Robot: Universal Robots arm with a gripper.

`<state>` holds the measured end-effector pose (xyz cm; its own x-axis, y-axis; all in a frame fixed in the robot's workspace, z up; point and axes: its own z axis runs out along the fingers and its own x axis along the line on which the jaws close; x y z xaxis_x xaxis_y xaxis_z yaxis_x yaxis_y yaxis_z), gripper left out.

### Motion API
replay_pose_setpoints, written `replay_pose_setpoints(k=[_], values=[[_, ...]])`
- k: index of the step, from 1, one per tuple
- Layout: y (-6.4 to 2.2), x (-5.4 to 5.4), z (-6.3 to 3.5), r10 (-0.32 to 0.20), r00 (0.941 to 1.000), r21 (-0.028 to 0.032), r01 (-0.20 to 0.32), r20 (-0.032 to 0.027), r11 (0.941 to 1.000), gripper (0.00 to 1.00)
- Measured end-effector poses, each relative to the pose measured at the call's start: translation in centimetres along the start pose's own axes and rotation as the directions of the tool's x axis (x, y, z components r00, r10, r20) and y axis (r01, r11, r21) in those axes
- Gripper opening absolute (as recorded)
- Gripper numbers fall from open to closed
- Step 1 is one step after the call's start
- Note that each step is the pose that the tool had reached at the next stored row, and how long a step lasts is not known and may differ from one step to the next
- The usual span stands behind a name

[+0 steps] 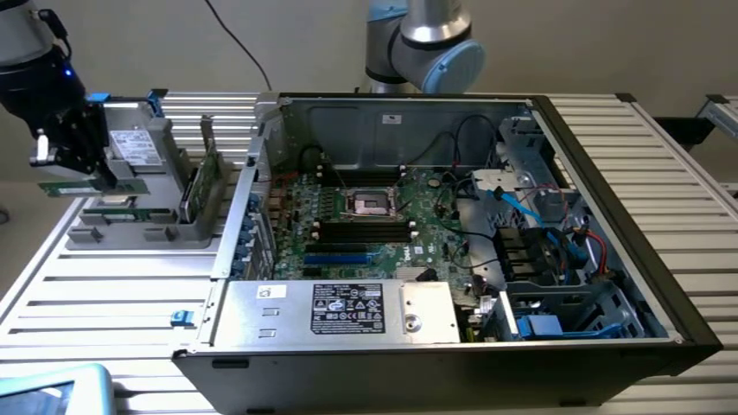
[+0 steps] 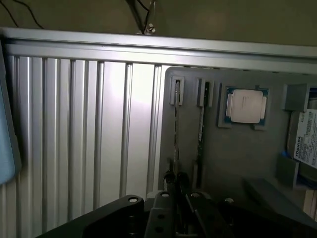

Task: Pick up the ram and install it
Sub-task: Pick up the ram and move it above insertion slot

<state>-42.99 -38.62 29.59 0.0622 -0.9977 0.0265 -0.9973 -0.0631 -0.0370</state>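
Over the gray tray (image 1: 138,235), the ram (image 1: 124,185) sits clamped in the hand (image 1: 88,176).

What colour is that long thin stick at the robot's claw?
Green. The ram in the gripper shows best in the exterior view.

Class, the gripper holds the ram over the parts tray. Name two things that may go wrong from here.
The ram, pinched in the gripper, hangs close above the gray parts tray; it may snag there. The computer case wall stands between it and the black ram slots, so a low carry may strike it.
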Motion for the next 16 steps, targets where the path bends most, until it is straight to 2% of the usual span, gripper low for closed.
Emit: replay_pose_setpoints(k=[5,7,11,16], values=[[-0.20,0.1,-2.00,-0.006,1.0000,0.0004,0.006,0.0001,1.0000,0.14],[-0.45,0.2,-2.61,-0.008,1.0000,0.0008,0.008,0.0024,1.0000,0.14],[-1.04,0.7,-3.63,-0.009,0.9998,0.0019,0.009,0.0175,1.0000,0.14],[-1.96,1.2,-5.00,-0.009,0.9995,0.0028,0.009,0.0311,1.0000,0.14]])
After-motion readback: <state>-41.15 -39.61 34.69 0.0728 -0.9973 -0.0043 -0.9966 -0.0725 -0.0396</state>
